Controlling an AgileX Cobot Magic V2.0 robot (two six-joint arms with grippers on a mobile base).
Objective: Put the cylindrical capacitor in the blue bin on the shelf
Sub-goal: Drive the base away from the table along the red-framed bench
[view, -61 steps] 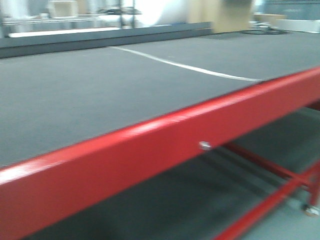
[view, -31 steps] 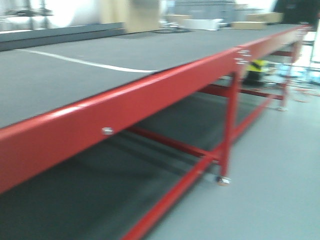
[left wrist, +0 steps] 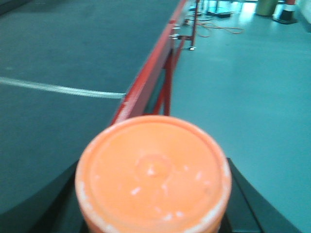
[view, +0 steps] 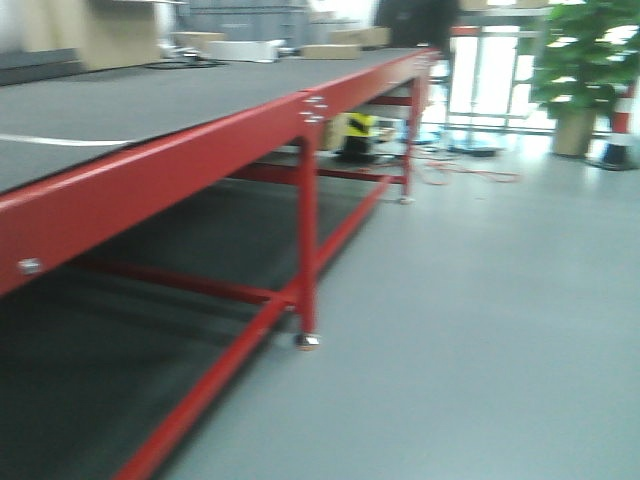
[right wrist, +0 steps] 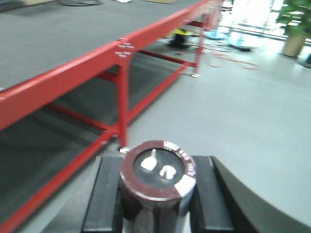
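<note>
Left tool grips orange cylindrical capacitor.

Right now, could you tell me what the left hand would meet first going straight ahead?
Probably the red table's edge rail, beyond the orange cylindrical capacitor that the left hand holds, though depth is unclear.

Motion blur smears every view. Overexposed daylight from the far doors glares off the floor. The capacitor is out of focus, the maroon cylinder sharper.
</note>
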